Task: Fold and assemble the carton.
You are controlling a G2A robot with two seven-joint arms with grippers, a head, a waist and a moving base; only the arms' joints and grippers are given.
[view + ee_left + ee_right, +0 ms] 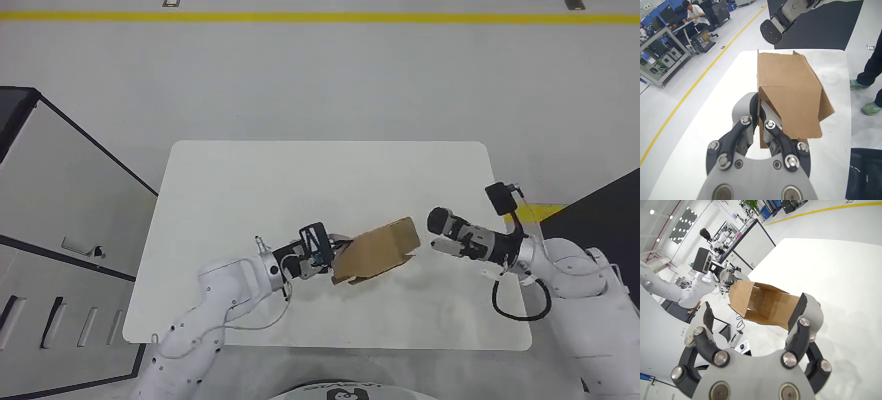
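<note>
The left gripper (758,108) is clamped on an end panel of the brown carton (789,79) over the white table (230,200), while the right gripper (755,309) faces its open end, jaws apart

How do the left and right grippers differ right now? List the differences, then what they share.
The left gripper is shut on a carton wall; right gripper is open, gripping nothing. The left gripper's fingers pinch cardboard between them; right gripper's stand wide apart. The left gripper is at one end of the carton; right gripper faces the opposite, open end. Shared: both are over the table, at the carton.
</note>
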